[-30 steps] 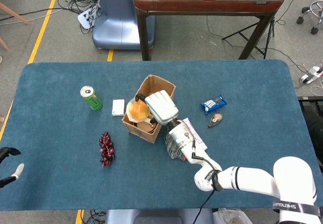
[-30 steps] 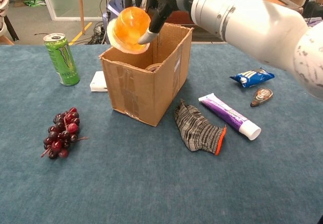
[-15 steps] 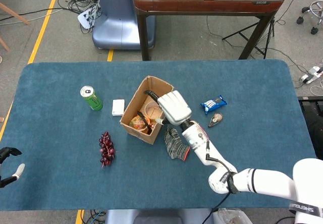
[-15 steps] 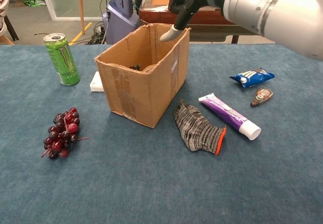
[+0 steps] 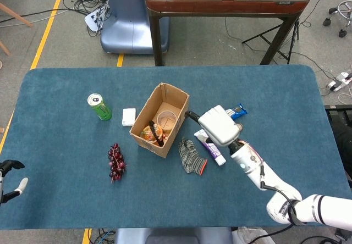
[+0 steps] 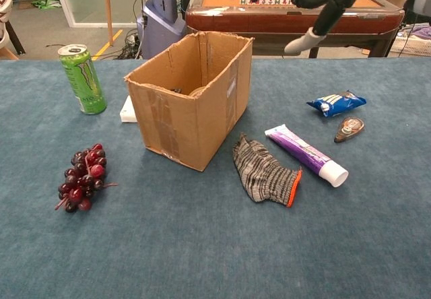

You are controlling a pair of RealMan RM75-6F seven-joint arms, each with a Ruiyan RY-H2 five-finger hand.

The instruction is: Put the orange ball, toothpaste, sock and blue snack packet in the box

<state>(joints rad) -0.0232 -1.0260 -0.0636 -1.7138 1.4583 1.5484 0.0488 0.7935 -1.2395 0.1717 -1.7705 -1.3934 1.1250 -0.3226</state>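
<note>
Blue table: orange ball inside box.

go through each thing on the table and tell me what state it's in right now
Cardboard box: open, upright.
Orange ball: inside box.
Toothpaste: lying flat, capped.
Sock: crumpled on table.
Blue snack packet: lying on table.
Green can: upright.
Right hand: empty.

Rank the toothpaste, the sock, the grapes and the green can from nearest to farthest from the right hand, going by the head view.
Measured from the right hand:
1. Toothpaste, just below the hand.
2. Sock, lying left of the toothpaste.
3. Grapes, beyond the box, on the table's left half.
4. Green can, standing farther left still.
</note>
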